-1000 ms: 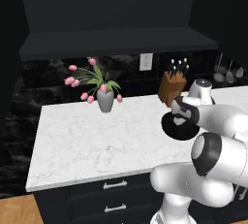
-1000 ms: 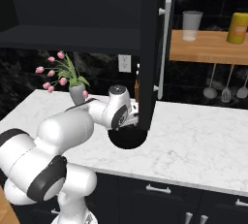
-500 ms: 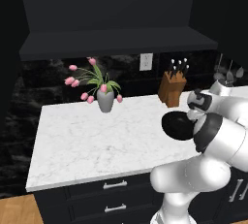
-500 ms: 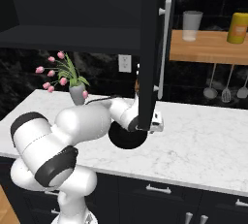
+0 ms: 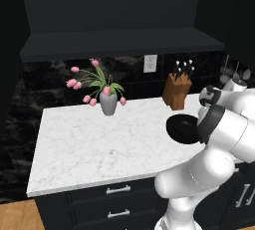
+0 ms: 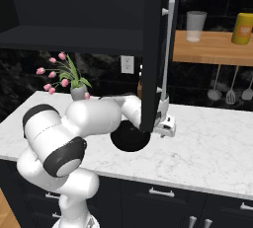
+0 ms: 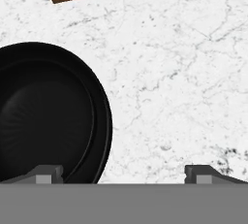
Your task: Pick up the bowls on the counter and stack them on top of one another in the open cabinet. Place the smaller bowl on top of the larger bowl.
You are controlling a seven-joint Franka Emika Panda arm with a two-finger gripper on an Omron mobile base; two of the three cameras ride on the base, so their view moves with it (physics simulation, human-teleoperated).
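The hand [image 7: 124, 173], fingers apart and empty, hovers over the white marble counter [image 7: 184, 72] with the glossy black round bowl [image 7: 43, 116] offset toward one fingertip.

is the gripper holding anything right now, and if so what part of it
Nothing is held. In the hand view the gripper is open, its fingertips wide apart above the counter. One tip overlaps the black bowl's rim, but the jaws are not closed on it.
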